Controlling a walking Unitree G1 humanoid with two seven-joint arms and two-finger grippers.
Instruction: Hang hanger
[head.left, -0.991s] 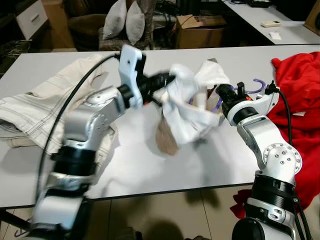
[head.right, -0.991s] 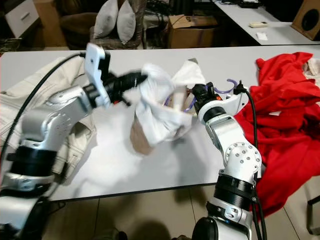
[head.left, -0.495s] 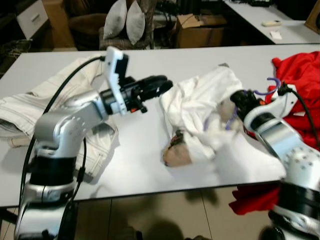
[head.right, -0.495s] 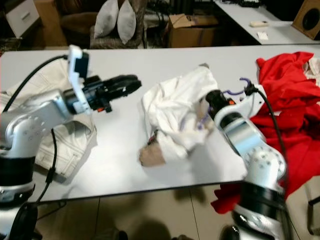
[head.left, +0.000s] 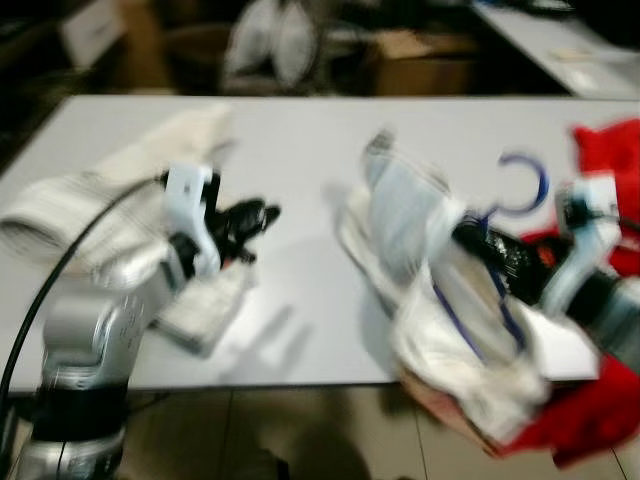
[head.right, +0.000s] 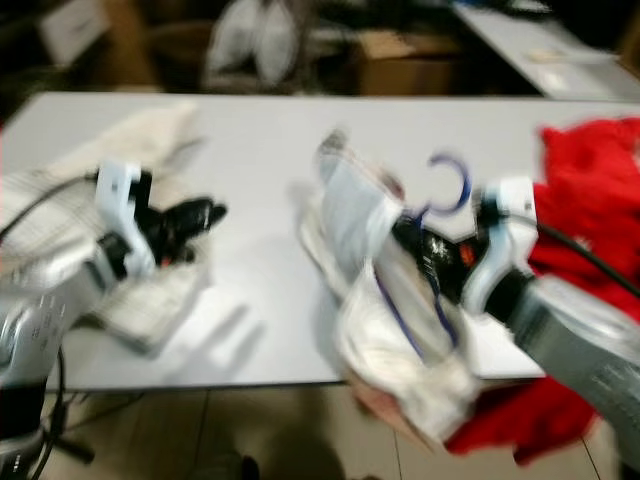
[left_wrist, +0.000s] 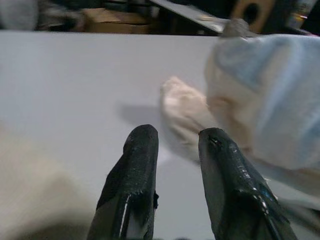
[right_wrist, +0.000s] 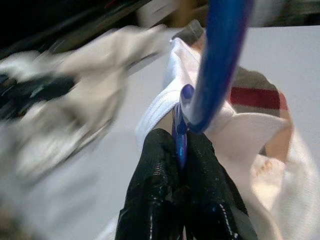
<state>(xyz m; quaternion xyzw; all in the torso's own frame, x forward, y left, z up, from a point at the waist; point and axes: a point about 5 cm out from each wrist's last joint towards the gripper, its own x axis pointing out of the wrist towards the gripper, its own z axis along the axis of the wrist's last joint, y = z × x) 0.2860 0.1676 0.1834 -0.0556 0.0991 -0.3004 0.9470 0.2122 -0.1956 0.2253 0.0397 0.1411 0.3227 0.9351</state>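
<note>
The views are blurred. A blue hanger (head.left: 522, 186) carries a white garment (head.left: 436, 300) that hangs off it over the table's near right edge. My right gripper (right_wrist: 180, 150) is shut on the hanger's neck, just under the hook (right_wrist: 220, 55); in the left eye view it (head.left: 492, 252) sits in plain sight at the cloth's right. My left gripper (head.left: 252, 217) hovers over the table to the garment's left, apart from it. Its fingers (left_wrist: 137, 170) stand slightly apart with nothing between them, pointing at the garment (left_wrist: 260, 100).
Cream trousers (head.left: 90, 205) lie on the left of the white table (head.left: 300, 150), partly under my left arm. A red garment (head.left: 605, 150) lies at the right edge and hangs over it. Boxes and pillows (head.left: 275, 40) stand beyond the far edge.
My right gripper has lifted the hanger with the white garment off the table and toward the near edge. My left gripper has drawn back to the left. The camera has also shifted.
</note>
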